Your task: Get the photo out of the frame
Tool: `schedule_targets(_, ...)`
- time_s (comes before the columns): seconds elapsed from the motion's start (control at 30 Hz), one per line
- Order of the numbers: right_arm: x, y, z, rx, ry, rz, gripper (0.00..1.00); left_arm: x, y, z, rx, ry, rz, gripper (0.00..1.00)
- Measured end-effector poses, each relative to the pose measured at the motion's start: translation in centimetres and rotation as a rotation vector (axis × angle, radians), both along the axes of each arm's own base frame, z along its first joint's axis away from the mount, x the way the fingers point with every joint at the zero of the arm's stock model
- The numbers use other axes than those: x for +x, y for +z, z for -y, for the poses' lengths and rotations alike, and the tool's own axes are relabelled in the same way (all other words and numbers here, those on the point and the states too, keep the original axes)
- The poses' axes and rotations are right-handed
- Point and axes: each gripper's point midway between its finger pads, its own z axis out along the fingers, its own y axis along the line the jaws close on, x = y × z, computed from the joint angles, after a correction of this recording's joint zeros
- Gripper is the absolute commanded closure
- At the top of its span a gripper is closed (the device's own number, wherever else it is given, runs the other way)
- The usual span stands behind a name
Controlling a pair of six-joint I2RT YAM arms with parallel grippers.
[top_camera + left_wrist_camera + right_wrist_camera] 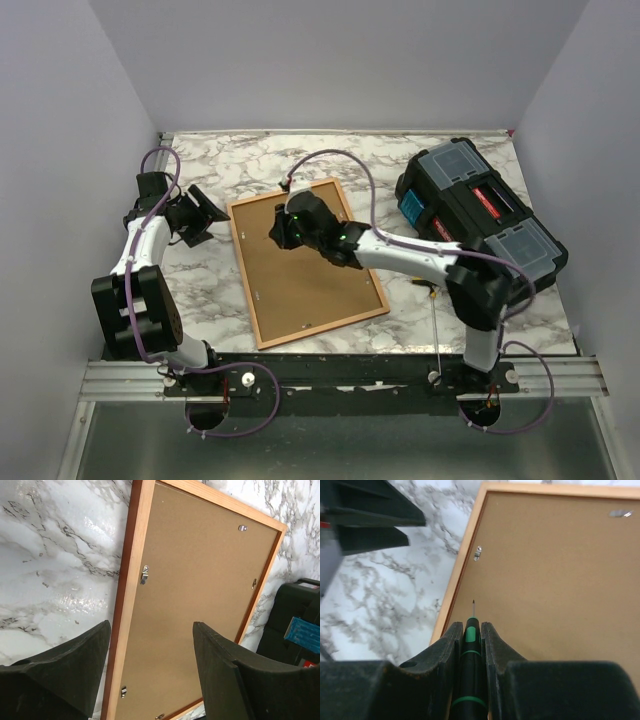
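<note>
frame [305, 265] face down on table [200, 285], brown board [560, 580] up, photo side hidden | right fingers [447, 652] pinch screwdriver [471, 642], tip just inside frame's edge, contact unclear | left fingers [75, 660] spread near frame, holding nothing

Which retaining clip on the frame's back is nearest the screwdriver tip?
The side clip on the frame rail, straight ahead of the screwdriver tip. The other clip in the right wrist view lies far across the backing board.

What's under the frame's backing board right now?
Only the marble table around the frame shows. The brown backing board, clips at its edge, covers everything beneath; any photo is hidden.
</note>
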Motion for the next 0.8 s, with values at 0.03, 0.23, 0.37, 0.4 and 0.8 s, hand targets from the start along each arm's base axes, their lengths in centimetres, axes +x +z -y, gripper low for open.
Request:
schedule_targets(0.03, -0.4, 1.6, 1.0, 0.008, -0.004, 0.023, 0.99, 0.0, 0.0, 0.1, 0.001, -0.002, 0.0, 0.31)
schedule_targets(0.23, -2.6, 7.2, 10.2, -0.007, -0.137, 0.144, 0.99, -0.1, 0.0, 0.7, 0.004, -0.029, 0.004, 0.29)
schedule_targets(0.37, -4.6, 3.6, 17.7, -0.145, -0.265, 0.112, 0.99, -0.1, 0.3, 1.5, -0.009, -0.059, 0.02, 0.29)
schedule_targets(0.4, -5.2, 2.3, 19.7, -0.188, -0.3, 0.092, 0.99, -0.1, 0.5, 1.7, -0.015, -0.069, 0.03, 0.29)
schedule_targets(0.8, -6.9, -1.1, 33.3, -0.32, -0.715, -0.006, 0.99, -0.2, 1.8, 3.7, -0.049, -0.142, 0.086, 0.29)
